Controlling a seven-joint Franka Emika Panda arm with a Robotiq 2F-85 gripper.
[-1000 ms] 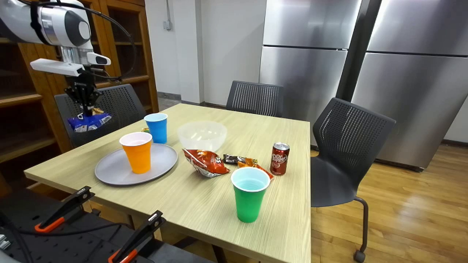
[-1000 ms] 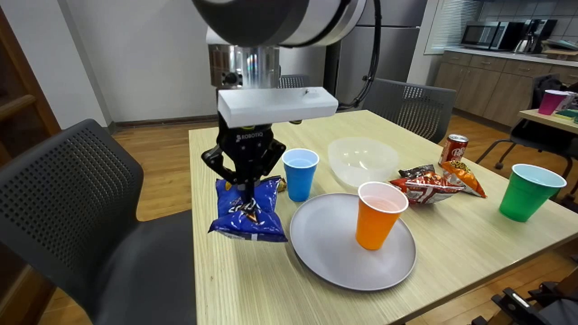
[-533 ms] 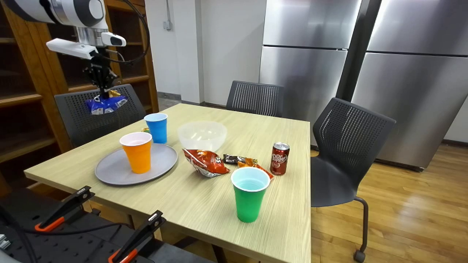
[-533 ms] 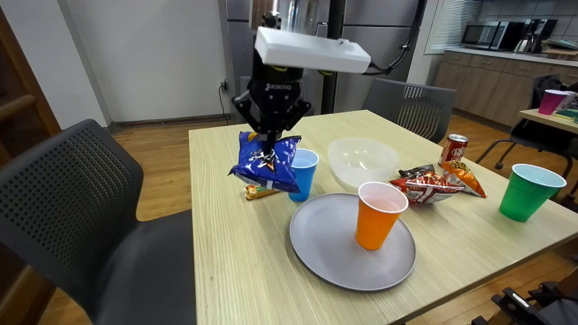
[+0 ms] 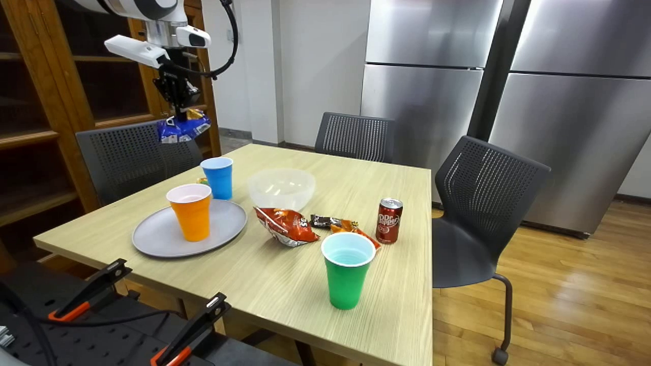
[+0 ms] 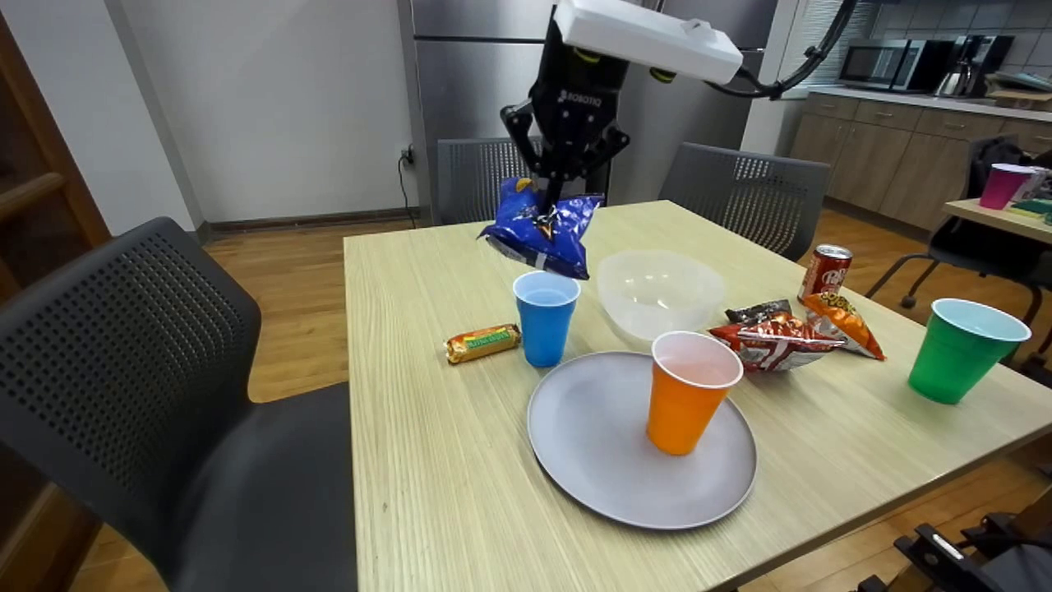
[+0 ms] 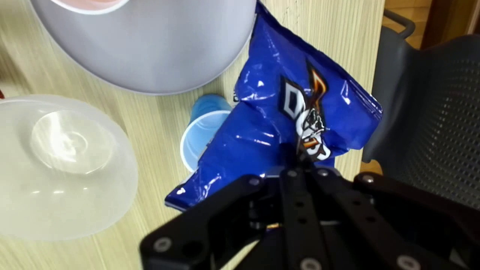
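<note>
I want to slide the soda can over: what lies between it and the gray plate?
Between the gray plate and the soda can lie a red bag and an orange packet; both exterior views show them.

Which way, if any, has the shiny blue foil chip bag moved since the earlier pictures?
Yes: in an exterior view, the bag has climbed rightward in the picture, from left of the blue tapered cup to above it.

Below me I see the pale table (image 6: 436, 501) carrying, directly on its top, a grey plate (image 6: 592, 448), blue cup (image 6: 545, 327), translucent bowl (image 5: 272, 192), gold-wrapped roll (image 6: 482, 343), red bag (image 6: 772, 345), dark-wrapped bar (image 5: 324, 222), orange bag (image 6: 846, 321), soda can (image 5: 389, 223) and green cup (image 5: 348, 279).
</note>
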